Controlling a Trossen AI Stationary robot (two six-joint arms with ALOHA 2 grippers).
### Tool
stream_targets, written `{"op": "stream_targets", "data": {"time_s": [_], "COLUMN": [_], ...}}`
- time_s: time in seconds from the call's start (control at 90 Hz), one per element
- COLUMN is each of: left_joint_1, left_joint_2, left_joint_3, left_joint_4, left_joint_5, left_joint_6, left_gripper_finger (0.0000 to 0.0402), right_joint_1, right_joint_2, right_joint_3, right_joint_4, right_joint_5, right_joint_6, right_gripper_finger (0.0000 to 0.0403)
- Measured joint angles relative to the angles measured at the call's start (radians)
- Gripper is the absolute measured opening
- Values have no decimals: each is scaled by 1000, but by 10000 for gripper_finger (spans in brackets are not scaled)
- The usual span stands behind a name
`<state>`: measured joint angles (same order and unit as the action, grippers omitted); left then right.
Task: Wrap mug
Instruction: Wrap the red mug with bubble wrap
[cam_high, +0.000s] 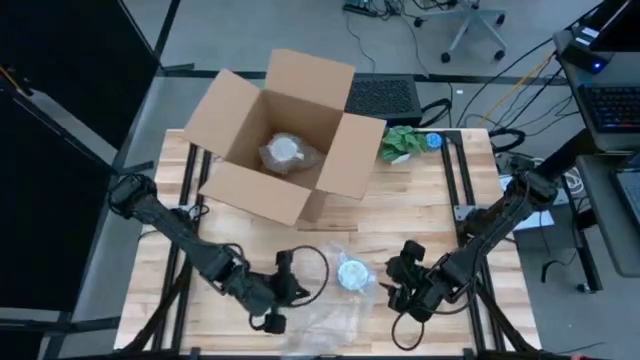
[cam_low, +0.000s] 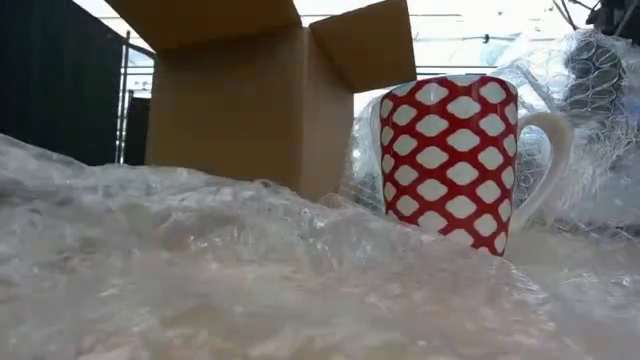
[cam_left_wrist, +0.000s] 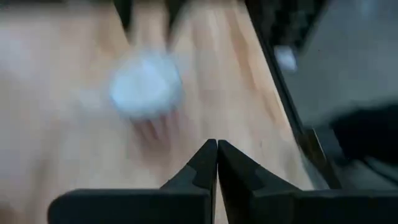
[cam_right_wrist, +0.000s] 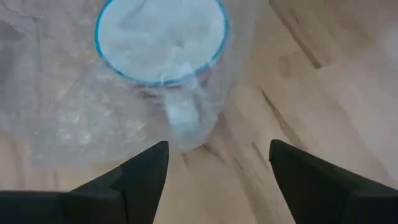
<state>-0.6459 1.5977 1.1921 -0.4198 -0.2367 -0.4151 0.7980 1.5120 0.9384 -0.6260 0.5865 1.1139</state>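
A red mug with a white pattern (cam_low: 450, 160) stands upright on a clear bubble wrap sheet (cam_high: 335, 305) near the table's front edge, its handle (cam_right_wrist: 183, 115) pointing toward my right gripper. My right gripper (cam_right_wrist: 217, 146) is open just right of the mug (cam_high: 352, 272), touching nothing. My left gripper (cam_high: 288, 285) is on the mug's left, at the sheet's left edge; in the left wrist view its fingers (cam_left_wrist: 216, 155) are shut, with the mug (cam_left_wrist: 146, 87) blurred beyond them. Bubble wrap rises behind the mug and fills the low view's foreground (cam_low: 250, 270). My left gripper is shut at the left edge of the bubble wrap, pointing toward the mug. No wrap lies between its fingertips.
An open cardboard box (cam_high: 285, 135) stands at the table's far middle with a wrapped bundle (cam_high: 285, 152) inside. Green leafy stuff and a blue thing (cam_high: 410, 142) lie to the box's right. Bare wood (cam_high: 420, 210) lies between the box and the mug.
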Motion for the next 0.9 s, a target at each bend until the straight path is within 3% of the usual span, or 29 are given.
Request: {"op": "stream_targets", "data": {"time_s": [0.078,0.144,0.322,0.5,0.711,0.9], "left_joint_1": [-32,-59,-101,-134,-199,-260], "left_joint_2": [2,3,12,12,39,139], "left_joint_3": [-35,-55,-93,-104,-104,-104], "left_joint_4": [-77,-91,-46,-29,-24,5], "left_joint_5": [129,178,186,188,103,-28], "left_joint_6": [-98,-155,-181,-150,-119,-71], "left_gripper_finger": [0,0,14,79,158,173], "right_joint_1": [19,27,26,26,26,26], "right_joint_2": [1,1,1,6,6,6], "right_joint_3": [-22,-39,-70,-74,-74,-74], "right_joint_4": [16,29,93,104,102,100], "right_joint_5": [-4,17,44,47,71,93], "right_joint_6": [31,47,53,53,49,51], "right_gripper_finger": [265,265,265,265,265,265]}}
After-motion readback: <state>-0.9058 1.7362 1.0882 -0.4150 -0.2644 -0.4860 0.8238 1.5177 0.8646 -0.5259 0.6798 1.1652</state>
